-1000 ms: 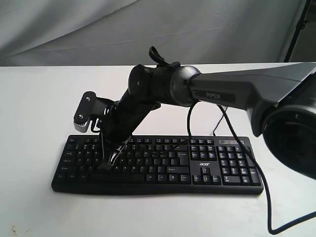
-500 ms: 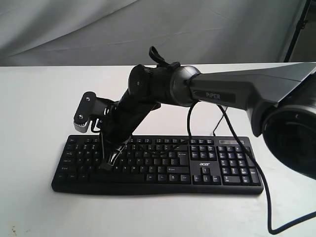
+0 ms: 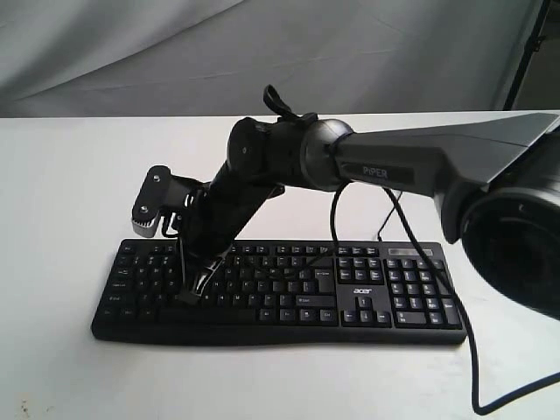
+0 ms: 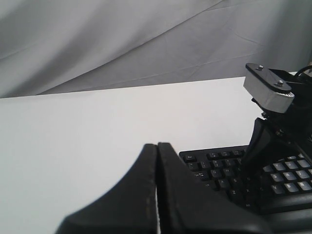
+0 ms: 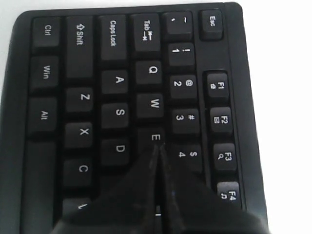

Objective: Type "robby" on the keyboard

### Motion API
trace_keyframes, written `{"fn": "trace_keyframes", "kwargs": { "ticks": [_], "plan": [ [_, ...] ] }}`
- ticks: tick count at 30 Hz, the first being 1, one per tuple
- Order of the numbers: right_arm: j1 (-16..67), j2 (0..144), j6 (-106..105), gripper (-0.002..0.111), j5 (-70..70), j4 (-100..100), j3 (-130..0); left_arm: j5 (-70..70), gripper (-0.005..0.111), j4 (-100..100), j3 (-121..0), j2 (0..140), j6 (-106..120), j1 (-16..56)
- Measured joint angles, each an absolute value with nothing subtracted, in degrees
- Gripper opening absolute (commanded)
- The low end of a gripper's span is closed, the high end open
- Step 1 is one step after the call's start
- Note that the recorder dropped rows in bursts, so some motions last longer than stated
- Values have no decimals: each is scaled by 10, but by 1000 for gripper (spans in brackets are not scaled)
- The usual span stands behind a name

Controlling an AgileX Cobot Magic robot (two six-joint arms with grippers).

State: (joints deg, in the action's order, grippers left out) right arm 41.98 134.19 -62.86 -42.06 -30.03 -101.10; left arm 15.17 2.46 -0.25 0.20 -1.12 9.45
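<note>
Exterior: the keyboard (image 3: 367, 293) lies across the desk's (image 3: 70, 175) middle — the right gripper (image 3: 193, 290) points down at its left keys. 
Left wrist: the left gripper (image 4: 157, 146) is clenched and empty. 
Right wrist: jaws pressed together — tip by the E key (image 5: 156, 138).

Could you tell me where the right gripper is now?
The right gripper sits over the keyboard's left side in the exterior view, jaws shut, tip at the E key.

White table (image 3: 61, 175), wrinkled grey cloth backdrop (image 3: 131, 52) behind it, dark pole (image 3: 526, 52) top right
</note>
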Motion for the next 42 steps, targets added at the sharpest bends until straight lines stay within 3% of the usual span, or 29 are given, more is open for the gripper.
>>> {"fn": "trace_keyframes", "kwargs": {
  "ticks": [20,31,42],
  "plan": [
    [408,1320,-599,0,-465,-261,-1011,152,0,25,-2,2,-11,95],
    [371,1248,-602,0,-405,-253,-889,152,0,25,-2,2,-11,95],
    [341,1235,-610,0,-403,-257,-862,152,0,25,-2,2,-11,95]
  ]
}}
